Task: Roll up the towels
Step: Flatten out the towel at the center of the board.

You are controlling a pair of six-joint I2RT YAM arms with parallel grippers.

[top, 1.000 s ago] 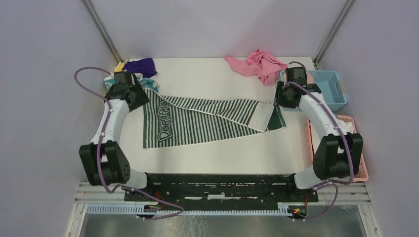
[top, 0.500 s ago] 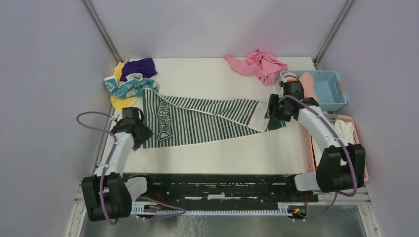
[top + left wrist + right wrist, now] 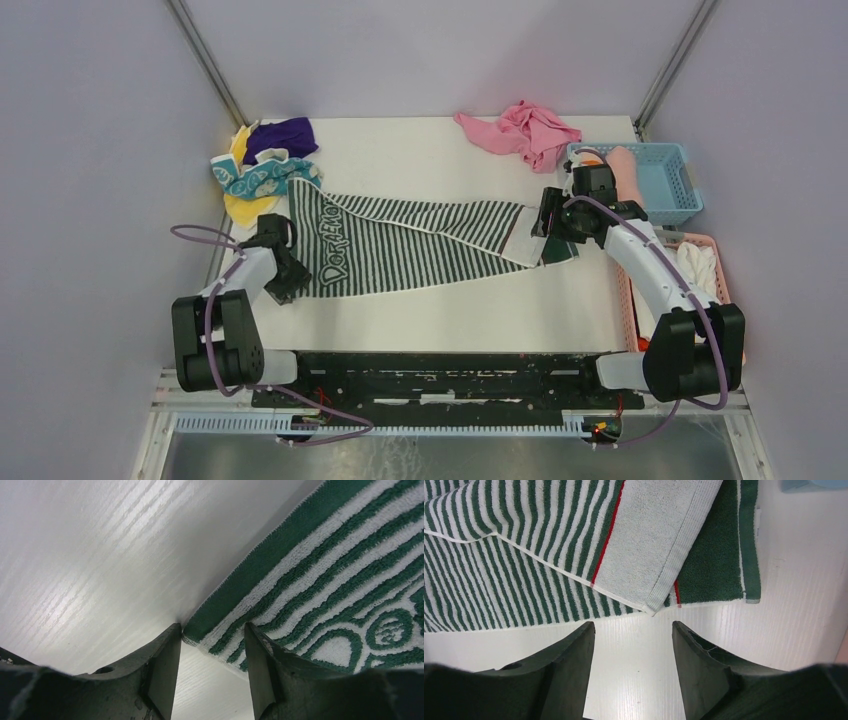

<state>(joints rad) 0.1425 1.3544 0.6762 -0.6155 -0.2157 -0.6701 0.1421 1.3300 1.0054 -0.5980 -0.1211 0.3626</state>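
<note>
Nubby terry-cloth striped towel [image 3: 320, 580]; smooth, faintly grained, satin table [image 3: 100, 555]

Overhead view looks down; both wrist views closely share its striped towel [image 3: 400, 245].

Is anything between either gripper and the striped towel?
Nothing visible. The left gripper stands open around a corner of the striped towel; the right gripper is open just short of its folded end, only bare table between.

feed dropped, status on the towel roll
Left pincer open, astride striped towel corner. Right pincer open, just short of its folded end. Towel flat, unrolled. Nothing blocking.
</note>
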